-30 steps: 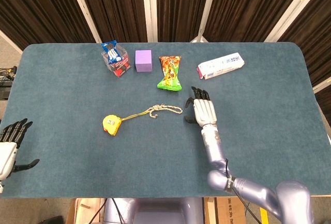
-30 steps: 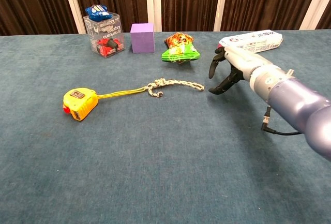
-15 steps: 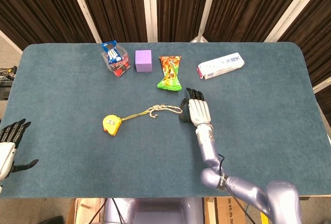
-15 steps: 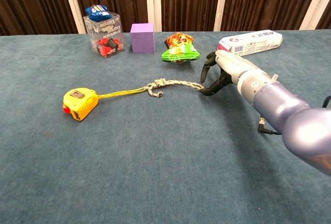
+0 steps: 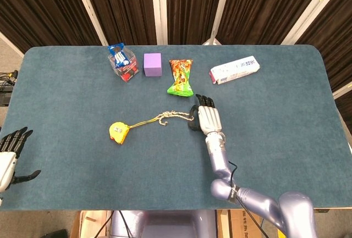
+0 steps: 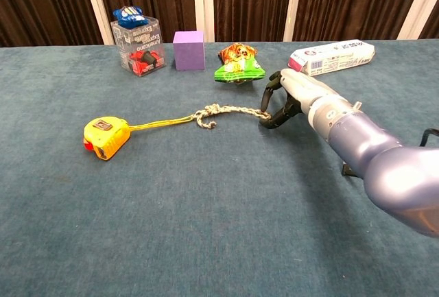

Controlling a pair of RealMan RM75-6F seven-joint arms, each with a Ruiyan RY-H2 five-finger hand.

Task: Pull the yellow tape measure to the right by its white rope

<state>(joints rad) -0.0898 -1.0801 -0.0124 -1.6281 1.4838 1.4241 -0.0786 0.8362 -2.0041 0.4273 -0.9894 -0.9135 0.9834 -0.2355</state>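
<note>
The yellow tape measure (image 5: 118,131) (image 6: 104,137) lies left of the table's middle. Its white rope (image 5: 173,116) (image 6: 226,111) runs right from it, with a knot partway along. My right hand (image 5: 206,120) (image 6: 291,94) is at the rope's right end. The fingers arch over that end and the thumb sits just below it, still apart, so the rope lies between them without being pinched. My left hand (image 5: 8,155) hovers with fingers spread, over the table near its left edge, far from everything; only the head view shows it.
Along the back stand a clear box (image 5: 122,62) (image 6: 137,46) with a blue item on top, a purple cube (image 5: 152,64) (image 6: 188,50), a green and orange snack bag (image 5: 180,77) (image 6: 238,63) and a white packet (image 5: 234,70) (image 6: 333,57). The snack bag lies just behind my right hand.
My right hand has moved left across the table and lowered, from a gap beside the rope to its right end, with the fingers curling over it. Tape measure, rope and left hand have not moved.
</note>
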